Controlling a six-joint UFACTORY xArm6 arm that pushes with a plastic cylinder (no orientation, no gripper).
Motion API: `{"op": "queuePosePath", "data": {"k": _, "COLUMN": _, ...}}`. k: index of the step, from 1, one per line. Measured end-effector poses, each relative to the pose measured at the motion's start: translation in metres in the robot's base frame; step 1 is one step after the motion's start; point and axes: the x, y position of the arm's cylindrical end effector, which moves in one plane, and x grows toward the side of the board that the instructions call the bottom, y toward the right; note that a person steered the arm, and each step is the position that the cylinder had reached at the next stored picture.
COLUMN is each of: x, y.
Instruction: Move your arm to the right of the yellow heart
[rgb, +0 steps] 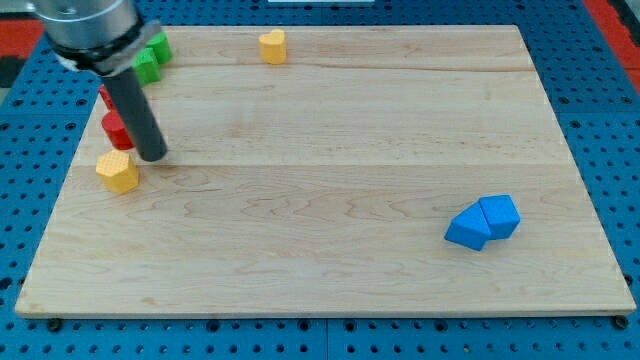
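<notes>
While our tip (152, 155) rests at the view's left on the wooden tabletop (330, 180), the yellow heart (272, 45) sits far off near the view's top edge. Our tool is just a rod, so it holds nothing. The tip is just beside a yellow block (118, 171) and red blocks (116, 128). Green blocks (151, 57) sit above. Two blue blocks (483, 221) touch at the lower right.

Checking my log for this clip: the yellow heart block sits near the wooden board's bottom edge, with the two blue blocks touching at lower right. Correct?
Not quite. The camera view shows the yellow heart block near the wooden board's top edge; the two blue blocks do touch at lower right.
</notes>
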Motion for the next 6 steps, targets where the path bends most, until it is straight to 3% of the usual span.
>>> {"op": "queuePosePath", "data": {"k": 1, "x": 0.034, "y": -0.005}}
{"op": "queuePosePath", "data": {"k": 3, "x": 0.047, "y": -0.034}}
{"op": "queuePosePath", "data": {"k": 4, "x": 0.038, "y": 0.023}}
{"op": "queuePosePath", "data": {"k": 6, "x": -0.099, "y": 0.168}}
